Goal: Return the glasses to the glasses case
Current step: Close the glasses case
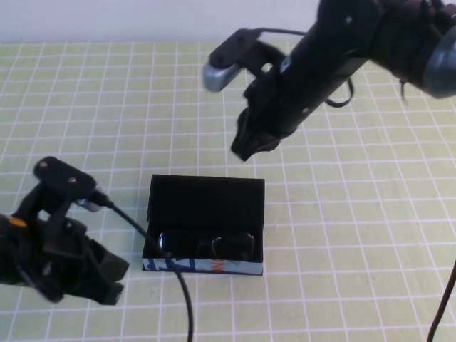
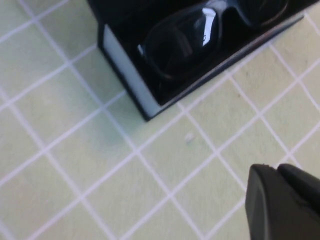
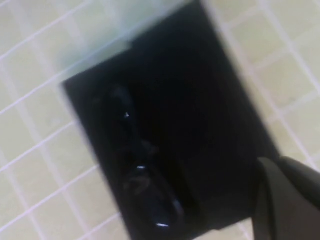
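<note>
- High view: the glasses (image 1: 206, 246) are seen lying inside the open glasses case (image 1: 204, 226) on the table (image 1: 356, 235); the empty, clenched right gripper (image 1: 249, 148) hangs above, so only lid-closing seems left.
- Left wrist view: the left gripper (image 2: 282, 200), clenched and empty, is moving near the case.
- Right wrist view: the glasses are shown resting in the case.

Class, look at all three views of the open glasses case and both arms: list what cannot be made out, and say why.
- Glasses: temples hidden in the dark glasses case lining, high view.
- Glasses case print: foreshortened, unreadable, high view.
- Left gripper: near the table's front left; tips merge into one dark mass.
- Right gripper: shut, above the case lid; the right wrist view's edge cuts it.
</note>
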Tool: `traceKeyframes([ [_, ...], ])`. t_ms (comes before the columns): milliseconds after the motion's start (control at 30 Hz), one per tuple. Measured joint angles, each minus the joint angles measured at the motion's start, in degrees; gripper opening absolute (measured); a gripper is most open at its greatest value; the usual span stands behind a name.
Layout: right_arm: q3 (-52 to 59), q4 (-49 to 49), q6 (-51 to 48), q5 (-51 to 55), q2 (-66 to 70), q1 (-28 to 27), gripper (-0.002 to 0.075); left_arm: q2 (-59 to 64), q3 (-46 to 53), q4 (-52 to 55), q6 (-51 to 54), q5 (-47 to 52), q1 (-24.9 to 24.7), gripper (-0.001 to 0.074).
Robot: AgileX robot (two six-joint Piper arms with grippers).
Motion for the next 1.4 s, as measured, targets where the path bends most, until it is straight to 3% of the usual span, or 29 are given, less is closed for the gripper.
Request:
traceKeyframes([
  [200,0.00,9.36,1.15,-1.37,3.62,-7.79,-0.0016,8.31,-0.22,-3.11,1.46,-7.47,-6.67,-0.0003],
  [367,0.00,15.00,1.25,-2.45,7.69,-10.51,-0.0016,14.61,-0.42,-5.94,1.60,-12.58,-10.61,-0.0003],
  [700,0.00,20.08,1.36,-4.75,14.75,-10.62,-0.0016,22.85,-0.42,-13.83,1.60,-15.82,-10.72,-0.0003],
  [1033,0.00,29.68,-4.43,-1.99,16.62,-10.62,-0.0016,23.61,-0.55,-16.45,2.23,-18.32,-10.72,-0.0003],
  [1400,0.00,29.00,-5.83,-5.21,18.15,-10.00,-0.0016,23.74,-0.55,-16.65,3.03,-18.84,-10.72,-0.0003],
])
